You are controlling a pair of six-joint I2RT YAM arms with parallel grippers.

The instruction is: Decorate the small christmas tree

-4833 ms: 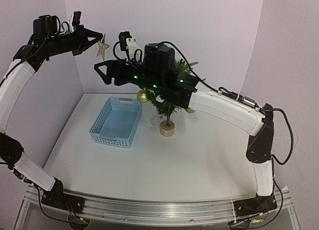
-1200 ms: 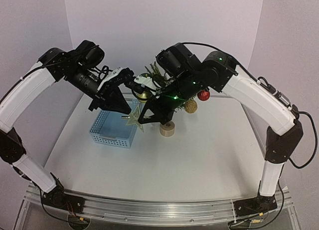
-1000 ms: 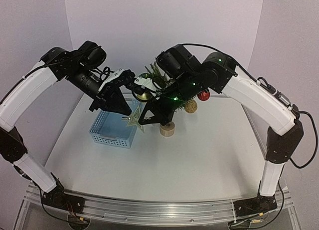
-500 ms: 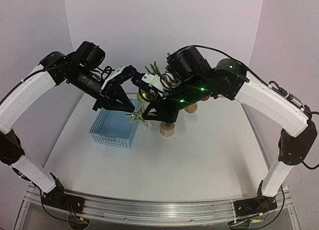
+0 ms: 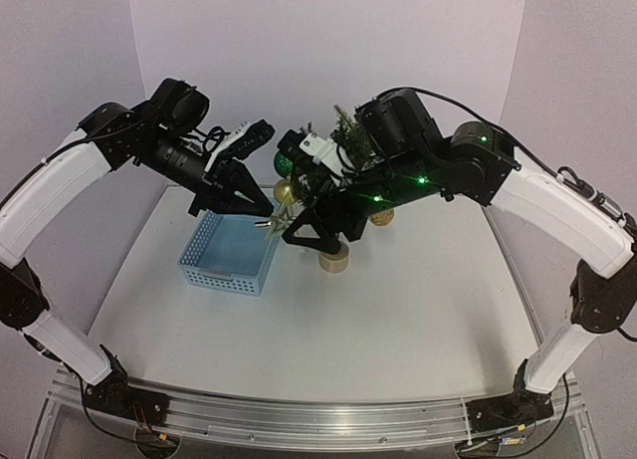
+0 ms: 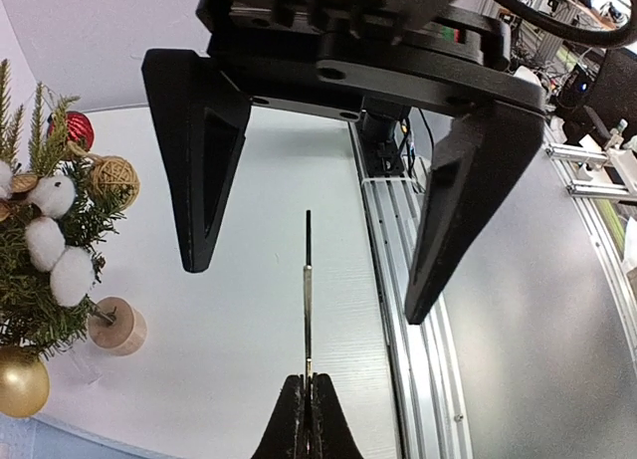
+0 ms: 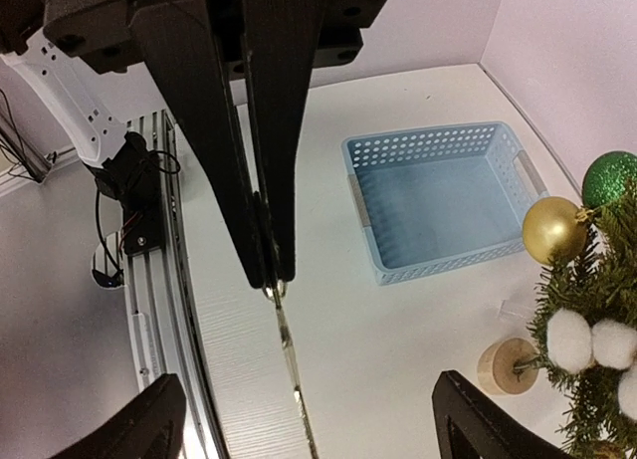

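The small christmas tree [image 5: 336, 170] stands on its pale wooden disc base [image 5: 334, 260] at the back middle, hung with gold, green and red balls and white cotton puffs. My left gripper [image 5: 261, 208] is shut on a thin gold star [image 5: 278, 226] and holds it in the air left of the tree. In the left wrist view the star [image 6: 308, 310] shows edge-on, rising from my shut fingertips [image 6: 307, 424]. My right gripper [image 5: 297, 233] is open and empty, facing the star with a finger to each side of it. In the right wrist view [image 7: 314, 429] its jaws stand wide apart below the star [image 7: 289, 349].
A light blue perforated basket [image 5: 231, 245] sits on the white table left of the tree, also in the right wrist view [image 7: 438, 200]. The tree [image 6: 40, 250] and its base [image 6: 117, 325] are at the left wrist view's left. Pale walls stand behind. A metal rail [image 5: 299, 419] runs along the near edge.
My left gripper has carried the star down from high at the back left to beside the tree. My right arm has swung right, and its open gripper now faces the star.
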